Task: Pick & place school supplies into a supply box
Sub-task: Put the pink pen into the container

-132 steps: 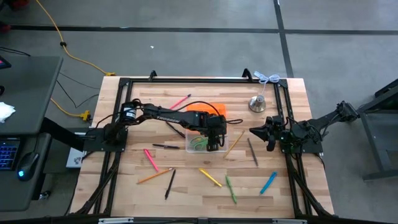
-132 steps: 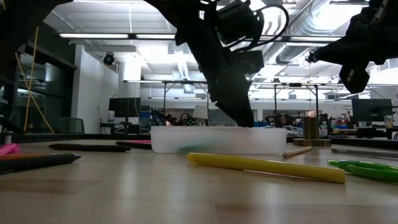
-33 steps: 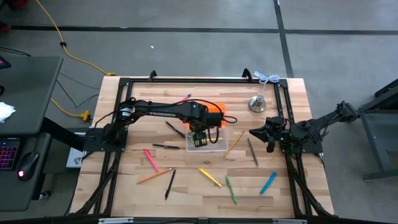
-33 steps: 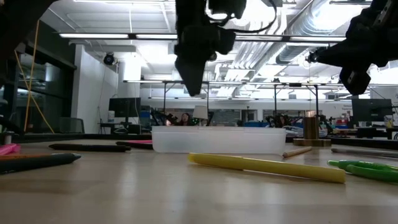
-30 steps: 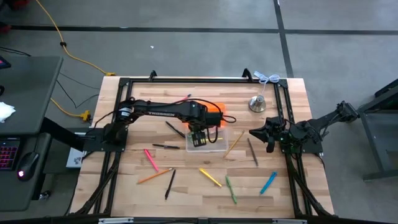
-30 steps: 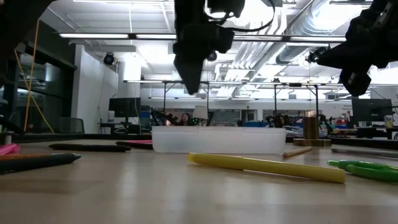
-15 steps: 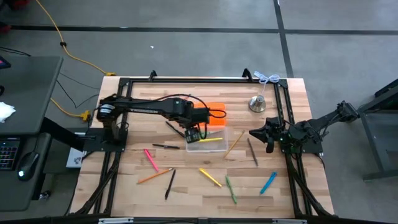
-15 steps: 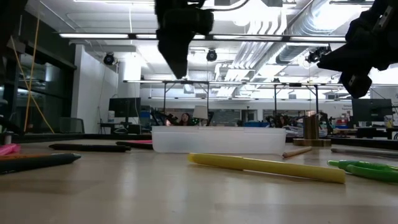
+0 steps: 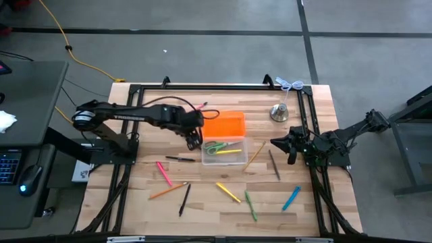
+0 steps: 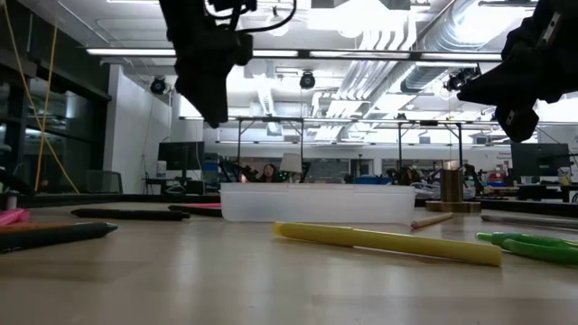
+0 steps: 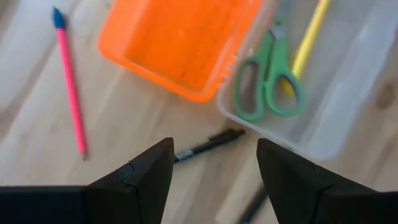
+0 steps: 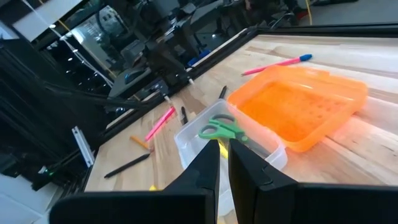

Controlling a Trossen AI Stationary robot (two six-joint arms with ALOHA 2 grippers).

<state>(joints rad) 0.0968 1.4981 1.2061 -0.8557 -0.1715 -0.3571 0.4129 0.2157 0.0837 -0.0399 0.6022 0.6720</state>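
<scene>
Supply box: clear plastic, orange hinged lid laid open behind it, mid-table. Contents: green-handled scissors, yellow pen. Left gripper: raised just left of the box, above a black pen, fingers spread apart, holding nothing. Right gripper: parked at the table's right side, fingers together, empty. Loose on the table: pink pencil, yellow marker, blue pen, silver bell.
</scene>
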